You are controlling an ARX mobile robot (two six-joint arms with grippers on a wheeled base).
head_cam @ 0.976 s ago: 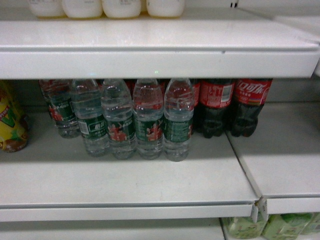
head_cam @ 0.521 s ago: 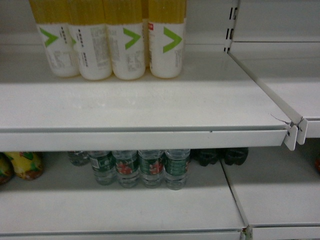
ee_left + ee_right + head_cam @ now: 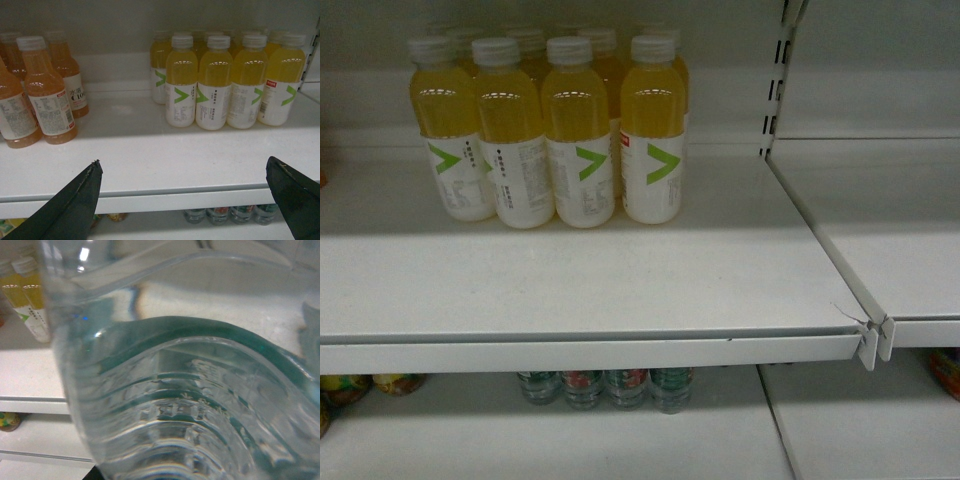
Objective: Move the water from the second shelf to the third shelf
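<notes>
A clear ribbed water bottle [image 3: 190,400] with a green label fills the right wrist view, pressed close against the camera. My right gripper's fingers are hidden behind it, and it appears held. Behind it lie a white shelf [image 3: 25,375] and yellow bottles [image 3: 25,295]. More water bottles [image 3: 605,388] stand in a row on the lower shelf, seen only by their bottoms under the shelf edge [image 3: 590,352]. They also show low in the left wrist view as water bottles [image 3: 230,214]. My left gripper [image 3: 183,164] is open in front of that shelf's edge, holding nothing. Neither gripper shows in the head view.
Several yellow drink bottles [image 3: 550,130] with white labels stand at the back of the upper shelf [image 3: 620,280]. Orange drink bottles [image 3: 45,95] stand to their left. A shelf divider and bracket [image 3: 870,340] separate the neighbouring bay [image 3: 890,220] on the right.
The head view has risen from the water and cola shelf to the shelf above; the water row now shows only at the bottom edge.
</notes>
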